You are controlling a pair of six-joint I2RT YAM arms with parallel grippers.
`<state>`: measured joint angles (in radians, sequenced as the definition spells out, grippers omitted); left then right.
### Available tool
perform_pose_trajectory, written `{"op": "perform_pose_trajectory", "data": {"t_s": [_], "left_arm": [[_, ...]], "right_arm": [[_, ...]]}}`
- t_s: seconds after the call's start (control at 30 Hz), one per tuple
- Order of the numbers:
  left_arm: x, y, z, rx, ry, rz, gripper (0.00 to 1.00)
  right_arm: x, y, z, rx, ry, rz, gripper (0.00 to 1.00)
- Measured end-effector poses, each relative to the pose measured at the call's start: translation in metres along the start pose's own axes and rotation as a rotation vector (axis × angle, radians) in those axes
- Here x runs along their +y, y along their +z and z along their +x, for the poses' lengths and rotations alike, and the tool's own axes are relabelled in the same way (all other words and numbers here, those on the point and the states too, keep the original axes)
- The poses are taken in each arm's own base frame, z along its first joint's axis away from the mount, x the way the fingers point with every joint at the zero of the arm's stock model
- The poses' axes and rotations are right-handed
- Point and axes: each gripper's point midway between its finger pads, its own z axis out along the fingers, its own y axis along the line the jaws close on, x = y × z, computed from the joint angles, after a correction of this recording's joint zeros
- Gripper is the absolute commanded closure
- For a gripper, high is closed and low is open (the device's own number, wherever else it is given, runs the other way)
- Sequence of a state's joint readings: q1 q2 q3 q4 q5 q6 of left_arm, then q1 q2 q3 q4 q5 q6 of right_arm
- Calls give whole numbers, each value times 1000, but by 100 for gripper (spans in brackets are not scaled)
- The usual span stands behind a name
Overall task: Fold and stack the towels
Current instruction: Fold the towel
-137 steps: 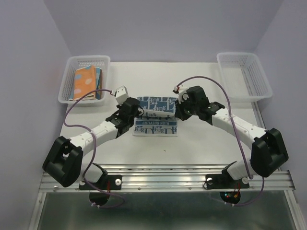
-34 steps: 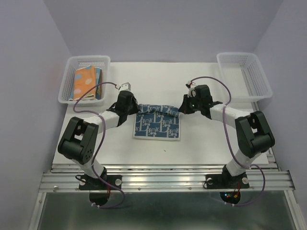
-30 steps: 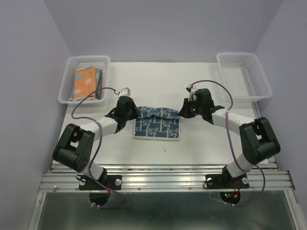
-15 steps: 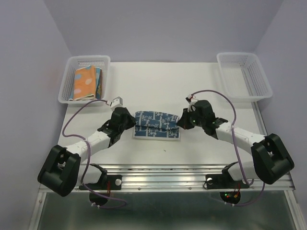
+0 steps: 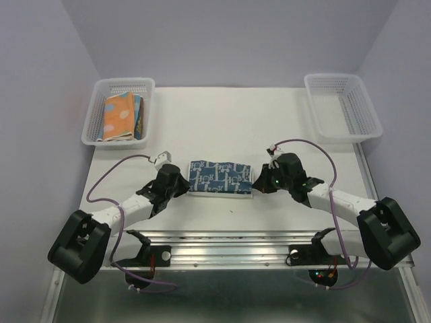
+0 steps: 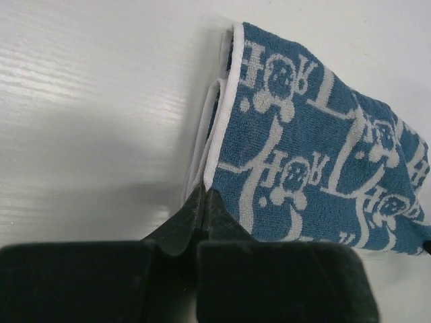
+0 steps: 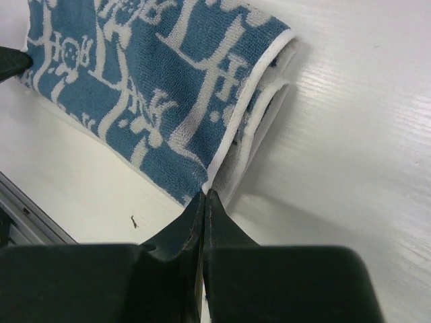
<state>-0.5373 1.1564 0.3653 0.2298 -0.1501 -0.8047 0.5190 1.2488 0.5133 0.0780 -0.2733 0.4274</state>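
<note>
Top external view, left to right: a white mesh basket [image 5: 89, 134] sits at the far left corner of the table [image 5: 222, 121]. There's an orange towel with pale dots [image 5: 118, 116] lying in it and a blue towel [image 5: 139, 111] tucked along its right side.

Next is the left gripper [image 5: 183, 186], low on the table with its jaws pinched tight on the near left corner of the blue-white patterned towel [image 5: 221, 177]. That one lies folded into a wide strip near the front middle. The right gripper [image 5: 256, 184] is clamped on the near right corner the same way. A second mesh basket [image 5: 343, 108] sits far right.

Both wrist cams show the tips closed on the white hem of the top layer, with the other layers stacked underneath.
</note>
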Motion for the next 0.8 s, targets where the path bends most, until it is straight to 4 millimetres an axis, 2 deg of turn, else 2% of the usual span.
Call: {"op": "perform_pose_trajectory", "data": {"t_s": [0.07,0.27,0.3,0.37,0.4,0.43,0.47,0.5,0.53,0.57,0.63,0.67,0.7,0.73,0.77,0.8], "left_arm": [[4,-1,4,13,-9,-14,100],[7,-4,8,27,-23,-27,99],[8,-5,9,31,-25,-33,96],[12,-6,11,42,-27,-53,91],[16,-7,13,49,-24,-69,77],[18,-8,13,54,-21,-82,69],[19,-9,13,56,-22,-90,60],[20,-11,13,59,-17,-102,50],[20,-12,12,62,-11,-107,45],[20,-14,10,60,-8,-114,38],[17,-17,6,56,-2,-110,33],[15,-19,4,51,-2,-106,17],[14,-20,2,47,-1,-101,12],[12,-21,-1,39,2,-95,9],[10,-21,-3,35,3,-92,9],[8,-22,-5,30,8,-88,9]], "right_arm": [[-2,0,7,15,20,3,99],[-3,1,12,21,53,2,94],[-3,2,12,22,55,3,92],[-4,3,16,34,68,4,83],[-4,4,18,41,74,4,75],[-5,4,19,46,77,6,65],[-5,4,21,51,82,8,60],[-6,4,21,52,89,10,48],[-6,5,21,52,90,10,44],[-5,4,21,51,92,10,32],[-4,3,19,44,92,7,25],[-3,0,17,35,89,4,22],[0,-2,14,23,90,0,18],[4,-7,8,-2,85,-10,4],[7,-10,3,-22,78,-20,0],[12,-15,-5,-53,73,-33,0]]}}
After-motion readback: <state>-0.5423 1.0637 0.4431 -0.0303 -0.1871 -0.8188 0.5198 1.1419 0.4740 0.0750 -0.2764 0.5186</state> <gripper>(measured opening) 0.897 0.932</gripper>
